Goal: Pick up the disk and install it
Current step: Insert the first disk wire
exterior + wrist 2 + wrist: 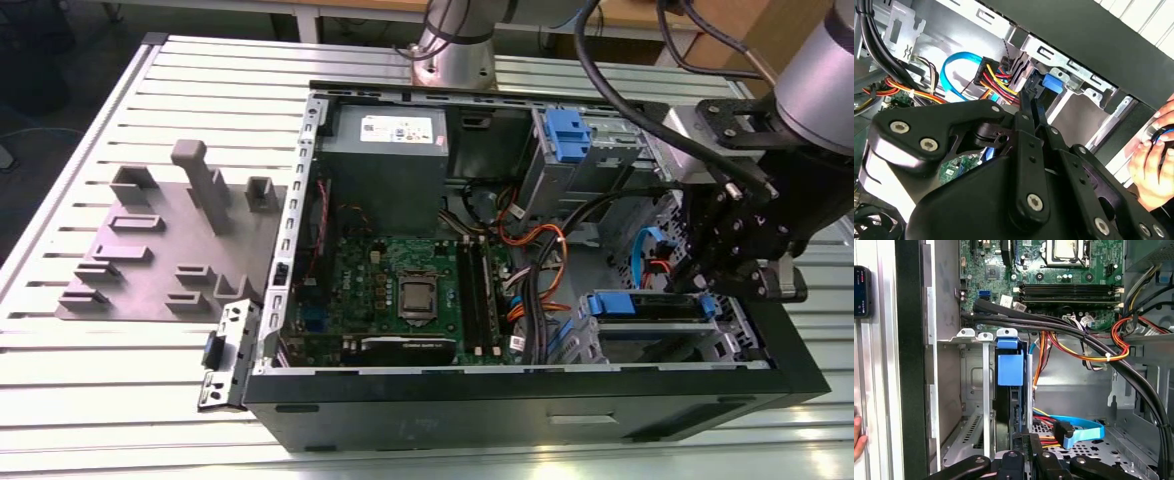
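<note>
The disk (pixel 647 305), black with a blue carrier frame, sits in the drive cage at the front corner of the open computer case (pixel 534 395), on the exterior view's right. The first wrist view sees it edge-on, with its blue carrier tab (pixel 1010 369) at the cage mouth. My gripper (pixel 727 285) hangs just beside the cage, at the case's right wall. In the second wrist view its fingers (pixel 1026 107) lie close together, nothing between them, tips right at the blue carrier (pixel 1051 82). The black fingers (pixel 1019 462) point along the disk's edge.
Black, orange and blue cables (pixel 1079 347) cross the case close to the cage. The motherboard (pixel 400 295) and grey power-supply box (pixel 387 165) fill the case's left part. A grey fixture plate (pixel 154 245) lies outside the case on the slatted table. A person's hand (pixel 1154 160) rests outside the case wall.
</note>
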`<state>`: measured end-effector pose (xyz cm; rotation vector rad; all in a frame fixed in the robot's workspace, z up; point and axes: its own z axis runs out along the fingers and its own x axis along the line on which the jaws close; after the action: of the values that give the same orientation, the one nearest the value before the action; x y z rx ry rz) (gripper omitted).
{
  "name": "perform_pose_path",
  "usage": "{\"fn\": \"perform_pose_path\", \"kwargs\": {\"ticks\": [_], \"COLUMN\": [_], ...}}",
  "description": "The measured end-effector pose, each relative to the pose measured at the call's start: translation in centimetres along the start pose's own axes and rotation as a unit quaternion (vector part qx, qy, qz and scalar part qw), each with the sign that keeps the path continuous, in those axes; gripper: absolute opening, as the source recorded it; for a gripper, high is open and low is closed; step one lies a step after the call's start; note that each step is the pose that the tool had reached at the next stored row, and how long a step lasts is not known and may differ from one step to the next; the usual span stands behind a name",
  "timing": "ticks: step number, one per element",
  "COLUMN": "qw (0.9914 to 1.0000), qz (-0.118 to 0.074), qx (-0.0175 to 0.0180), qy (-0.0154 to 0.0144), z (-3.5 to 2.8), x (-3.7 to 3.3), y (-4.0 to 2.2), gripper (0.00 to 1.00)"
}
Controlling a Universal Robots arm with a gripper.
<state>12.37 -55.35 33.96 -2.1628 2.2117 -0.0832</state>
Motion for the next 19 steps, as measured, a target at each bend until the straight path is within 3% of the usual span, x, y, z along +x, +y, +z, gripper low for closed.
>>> {"fn": "perform_pose_path", "kwargs": {"ticks": [7,8,11,13,15,19], "qw": [0.99996,0.99994,0.99975,0.99967,0.99962,0.99958], "qz": [-0.007,-0.007,-0.007,-0.007,-0.007,-0.008], "qx": [0.0062,0.0088,0.0212,0.0247,0.0268,0.0279], "qy": [0.0006,0.0006,0.0003,0.0003,0.0002,0.0002], "z": [-0.01,-0.01,0.04,0.05,0.07,0.17], "x": [0.25,0.29,0.31,0.31,0.31,0.37], "y": [0.38,0.46,0.69,0.74,0.95,1.14], "gripper": [0.16,0.16,0.16,0.16,0.16,0.16]}}
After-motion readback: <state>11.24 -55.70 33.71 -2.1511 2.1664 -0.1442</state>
